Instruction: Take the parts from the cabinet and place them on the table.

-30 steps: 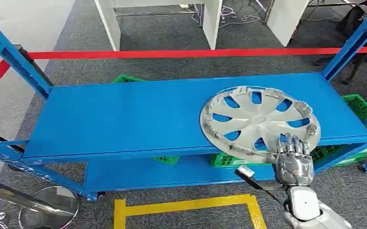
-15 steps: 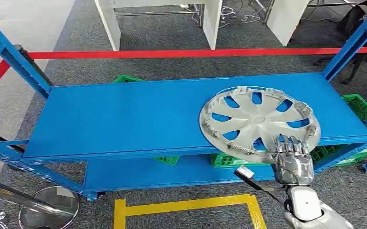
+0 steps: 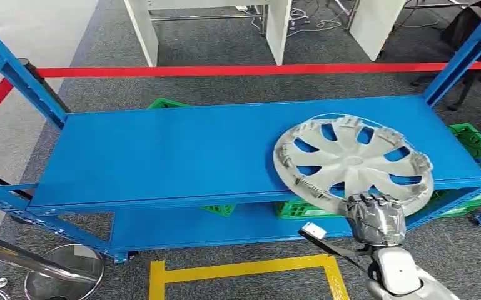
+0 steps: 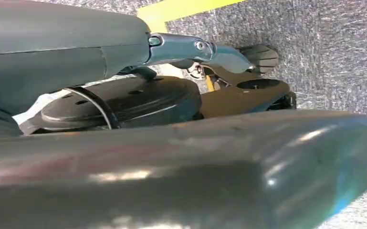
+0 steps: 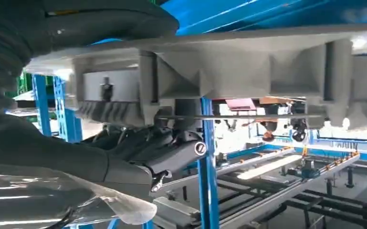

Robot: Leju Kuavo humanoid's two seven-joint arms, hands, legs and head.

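On the right part of the blue rack's top shelf [image 3: 162, 150]: silver hubcap [image 3: 353, 164], spoked face up, near edge hanging out past the shelf's front lip and looking slightly tilted. Right hand [image 3: 375, 215] is at that near rim, fingers curled over the top of the edge. Right wrist view backs it up: hubcap [image 5: 229, 71] rim with its ribbed underside sits between the thumb above and the dark fingers [image 5: 143, 143] below, so the hand is closed on the rim and has hold of it. Left hand: cannot tell its state, the left wrist view gives grey carpet, yellow floor tape and dark blurred parts, no readable fingers. Lower blue shelf [image 3: 225, 228] sits under the top one, green crates [image 3: 469, 140] show behind and below the rack on the right. Yellow tape outline [image 3: 244, 270] on the carpet near the rack, red barrier tape [image 3: 225, 70] runs across on the far side, white furniture legs beyond it. Chrome stanchion base [image 3: 62, 269] at near left.
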